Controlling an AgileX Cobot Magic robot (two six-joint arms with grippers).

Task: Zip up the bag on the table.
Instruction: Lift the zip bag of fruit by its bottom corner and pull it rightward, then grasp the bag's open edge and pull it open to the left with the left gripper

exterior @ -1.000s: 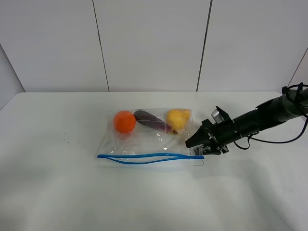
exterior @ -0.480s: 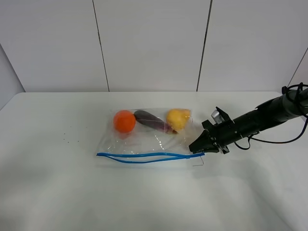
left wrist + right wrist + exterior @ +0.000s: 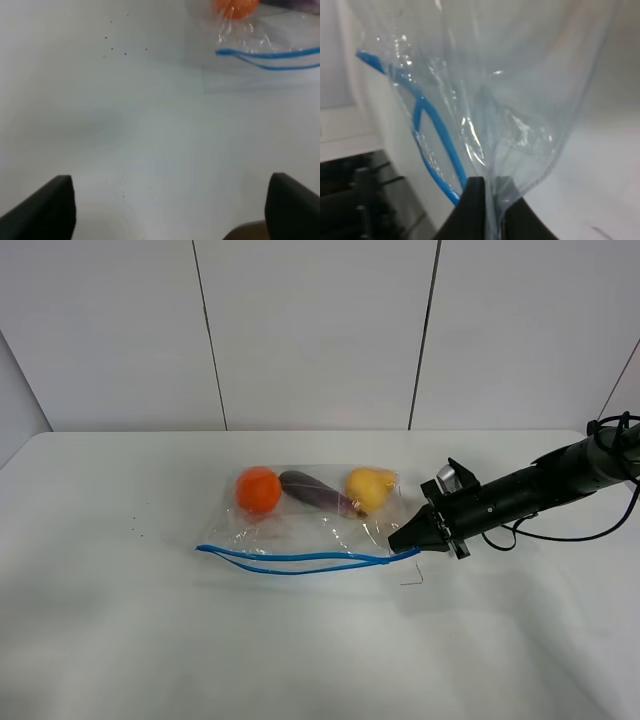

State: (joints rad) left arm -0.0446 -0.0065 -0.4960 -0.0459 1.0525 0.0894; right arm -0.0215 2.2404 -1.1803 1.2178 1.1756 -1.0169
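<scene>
The clear bag [image 3: 310,520] lies mid-table [image 3: 120,640] with an orange fruit [image 3: 258,490], a purple one [image 3: 318,492] and a yellow one [image 3: 368,488] inside. Its blue zipper strip [image 3: 300,562] runs along the near edge, the two tracks parted. My right gripper [image 3: 408,538] is shut on the bag's right corner by the zipper end and holds it slightly off the table. In the right wrist view the fingers [image 3: 475,210] pinch the plastic [image 3: 520,100] beside the blue strip [image 3: 435,155]. My left gripper [image 3: 170,210] is open over bare table, apart from the bag's left end [image 3: 270,35].
The right arm [image 3: 540,490] reaches in from the right edge, with a black cable [image 3: 570,536] looping beside it. A white panelled wall [image 3: 320,330] stands behind the table. A few dark specks [image 3: 135,531] lie left of the bag.
My right gripper has risen slightly with the bag's right corner in it. The zipper edge has lifted and shifted a little left. The produce has barely moved.
</scene>
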